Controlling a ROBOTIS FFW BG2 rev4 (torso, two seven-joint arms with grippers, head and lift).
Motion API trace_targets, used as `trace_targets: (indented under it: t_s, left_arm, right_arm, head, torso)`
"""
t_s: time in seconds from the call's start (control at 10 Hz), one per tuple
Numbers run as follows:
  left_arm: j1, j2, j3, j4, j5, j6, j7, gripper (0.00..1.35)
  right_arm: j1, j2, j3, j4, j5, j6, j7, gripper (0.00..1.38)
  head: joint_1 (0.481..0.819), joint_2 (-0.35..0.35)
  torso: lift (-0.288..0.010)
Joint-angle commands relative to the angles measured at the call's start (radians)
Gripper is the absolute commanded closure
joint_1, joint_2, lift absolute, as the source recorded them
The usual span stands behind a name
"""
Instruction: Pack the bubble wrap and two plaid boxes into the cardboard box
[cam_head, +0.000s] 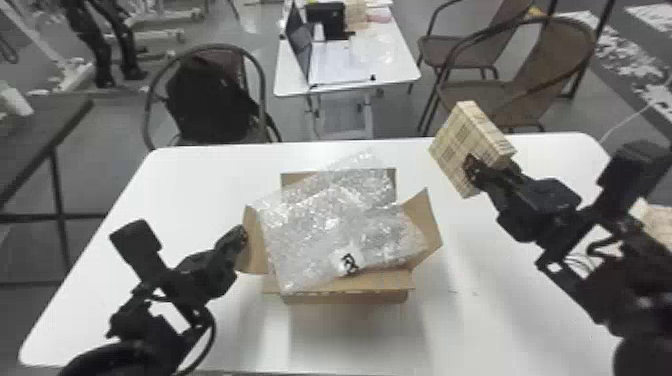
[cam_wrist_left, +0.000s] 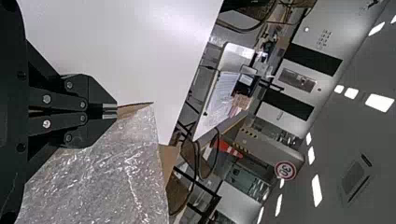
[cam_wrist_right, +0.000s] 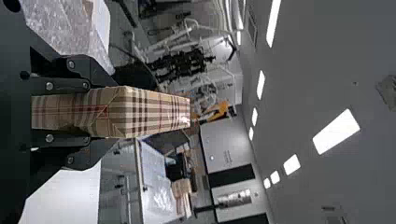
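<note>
Plaid box, pinched by the right gripper, sits right of and beyond the cardboard box (bubble wrap lies across its opening), so the carry should run leftward and nearer.

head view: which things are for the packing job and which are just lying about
For the job: cardboard box; bubble wrap; held plaid box; probably the pale box partly hidden at right.

Just lying about: laptop; papers; brown chairs.

We see a beige plaid box crossed with dark and red lines, silvery translucent bubble wrap, a plain brown cardboard box, a white table and grey floor
</note>
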Motion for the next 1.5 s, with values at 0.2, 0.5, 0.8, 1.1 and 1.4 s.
trace_targets:
  t_s: [0.2,0.5,0.8,1.1,1.4]
  left_arm:
    - [-0.008,-0.003,-0.007,0.005,-0.006,0.003,0.001,1.22]
    - [-0.011,-0.003,-0.015,0.01,-0.007,0.005,0.001,1.22]
    - [-0.012,-0.003,-0.016,0.011,-0.009,0.005,0.001,1.22]
    - [-0.012,-0.003,-0.016,0.011,-0.009,0.005,0.0,1.22]
    - [-0.012,-0.003,-0.016,0.011,-0.007,0.003,0.001,1.22]
  right_arm:
    - [-0.201,-0.005,0.167,0.145,-0.076,0.157,0.145,1.05]
    - [-0.298,-0.008,0.246,0.268,-0.12,0.249,0.237,1.05]
    - [-0.338,-0.003,0.278,0.321,-0.12,0.335,0.287,1.04]
    - [-0.338,0.0,0.275,0.32,-0.091,0.328,0.305,0.09]
    - [-0.318,0.009,0.22,0.295,-0.027,0.292,0.343,0.16]
  head:
    - [0.695,0.251]
    - [0.695,0.319]
    - [0.695,0.35]
    - [0.695,0.35]
    - [0.695,0.35]
  torso:
    - [-0.104]
    - [-0.104]
    - [-0.104]
    - [-0.104]
    - [-0.104]
